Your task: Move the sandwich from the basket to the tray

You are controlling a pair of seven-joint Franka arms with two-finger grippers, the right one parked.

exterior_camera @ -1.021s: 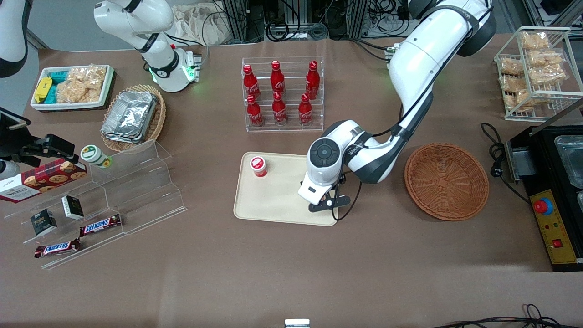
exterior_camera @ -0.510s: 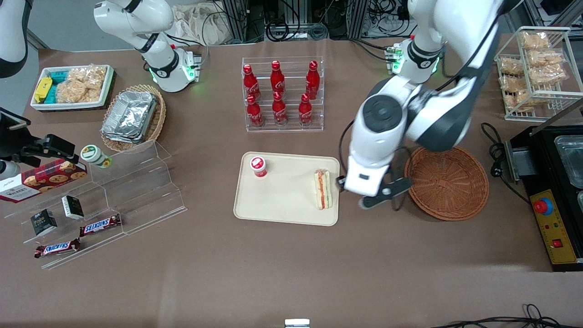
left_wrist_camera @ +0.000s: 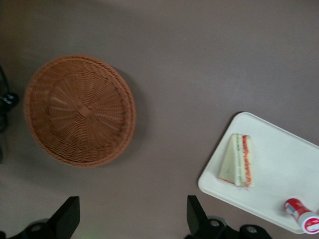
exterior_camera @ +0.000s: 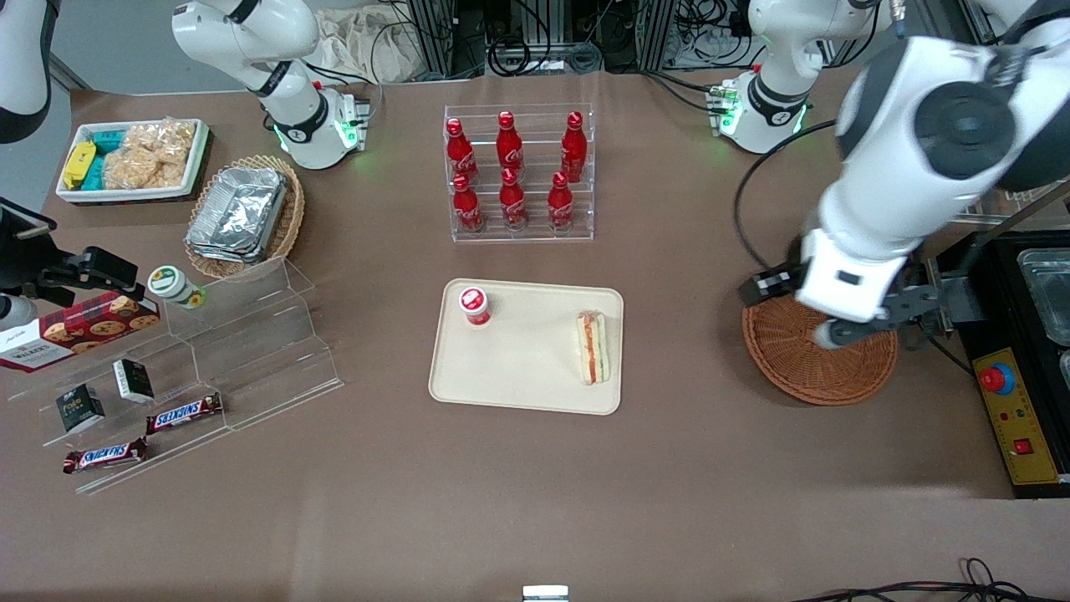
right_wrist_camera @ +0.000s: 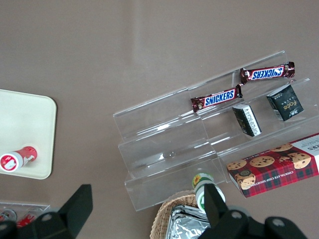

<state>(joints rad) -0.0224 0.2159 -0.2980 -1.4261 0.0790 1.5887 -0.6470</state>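
The sandwich [exterior_camera: 593, 347] [left_wrist_camera: 238, 160], a white bread wedge with red and green filling, lies on the cream tray [exterior_camera: 518, 368] [left_wrist_camera: 284, 174] near the tray's edge toward the basket. The reddish-brown wicker basket [exterior_camera: 802, 389] [left_wrist_camera: 79, 109] holds nothing. My gripper [exterior_camera: 844, 309] [left_wrist_camera: 132, 221] hangs high over the basket's rim, well clear of the tray. It is open, and only bare tabletop shows between its fingers [left_wrist_camera: 67, 219].
A small red-capped bottle [exterior_camera: 474, 304] [left_wrist_camera: 299, 214] stands on the tray. A rack of cola bottles [exterior_camera: 518, 176] stands farther from the camera. A black appliance with a red button [exterior_camera: 1016, 393] sits beside the basket. Clear acrylic steps with snacks [exterior_camera: 251, 351] lie toward the parked arm's end.
My gripper rose from the tray and swung over to the basket. The sandwich, hidden under the hand earlier, now lies uncovered on the tray.
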